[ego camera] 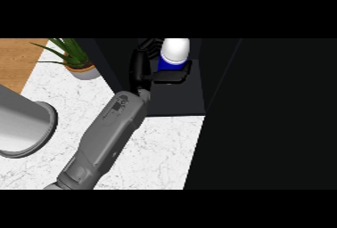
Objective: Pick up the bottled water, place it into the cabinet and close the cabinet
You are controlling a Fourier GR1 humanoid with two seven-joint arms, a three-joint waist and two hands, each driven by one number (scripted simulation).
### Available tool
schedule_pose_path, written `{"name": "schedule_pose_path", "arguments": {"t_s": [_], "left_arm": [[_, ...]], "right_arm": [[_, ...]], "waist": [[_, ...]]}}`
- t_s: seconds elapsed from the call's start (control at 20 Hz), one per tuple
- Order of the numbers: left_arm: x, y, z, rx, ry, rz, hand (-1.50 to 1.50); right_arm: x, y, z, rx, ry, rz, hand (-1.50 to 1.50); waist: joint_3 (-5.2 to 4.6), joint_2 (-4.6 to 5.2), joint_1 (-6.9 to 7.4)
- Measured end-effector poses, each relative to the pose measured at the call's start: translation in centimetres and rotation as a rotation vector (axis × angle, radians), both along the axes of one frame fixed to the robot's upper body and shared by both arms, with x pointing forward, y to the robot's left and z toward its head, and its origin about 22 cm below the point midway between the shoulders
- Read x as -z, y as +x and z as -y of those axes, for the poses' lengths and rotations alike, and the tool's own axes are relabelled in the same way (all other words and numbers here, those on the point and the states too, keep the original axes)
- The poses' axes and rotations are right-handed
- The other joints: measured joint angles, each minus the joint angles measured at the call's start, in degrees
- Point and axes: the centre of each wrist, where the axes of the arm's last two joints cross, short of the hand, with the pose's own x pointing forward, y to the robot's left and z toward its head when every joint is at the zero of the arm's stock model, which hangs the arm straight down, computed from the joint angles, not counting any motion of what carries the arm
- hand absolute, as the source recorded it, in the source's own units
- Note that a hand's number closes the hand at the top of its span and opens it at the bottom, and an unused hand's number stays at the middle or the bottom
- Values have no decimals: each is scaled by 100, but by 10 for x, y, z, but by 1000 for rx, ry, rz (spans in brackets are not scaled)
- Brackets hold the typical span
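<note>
The left hand (150,62) curls round the bottled water (174,53), holding it upright inside the dark cabinet (174,95). Best to lower it squarely onto the shelf before letting go.

Kitchen, domestic by the look of it. White marble-patterned worktop (164,147) with grey veining. Dark cabinet (191,95) standing on it, door (263,116) swung open at right. Small potted plant (74,60) in a pale pot near the back left. A strip of wood surface (20,60) at far left. Large grey metal vessel (23,129) at the left edge.
</note>
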Motion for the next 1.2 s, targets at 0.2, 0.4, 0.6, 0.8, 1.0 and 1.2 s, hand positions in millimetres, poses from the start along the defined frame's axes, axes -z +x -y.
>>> {"name": "schedule_pose_path", "arguments": {"t_s": [0.2,0.4,0.6,0.8,1.0,1.2], "left_arm": [[4,11,1,-34,40,-1,150],[8,23,-6,-65,109,-7,150],[21,27,-12,-120,192,-43,150],[28,31,-14,-160,226,-71,150],[39,30,-20,-188,236,-92,150],[45,29,-22,-209,249,-104,150]], "right_arm": [[1,-2,2,-6,-3,3,-150],[2,-1,1,-11,4,6,-150],[3,-2,4,-11,5,10,-150],[2,-2,5,-14,1,12,-150],[3,-5,4,-20,4,4,-150],[4,-4,5,-26,1,18,-150]], "waist": [[0,1,-49],[1,9,-59],[3,30,-101],[0,50,-129],[-2,61,-173],[-2,80,-200]]}}
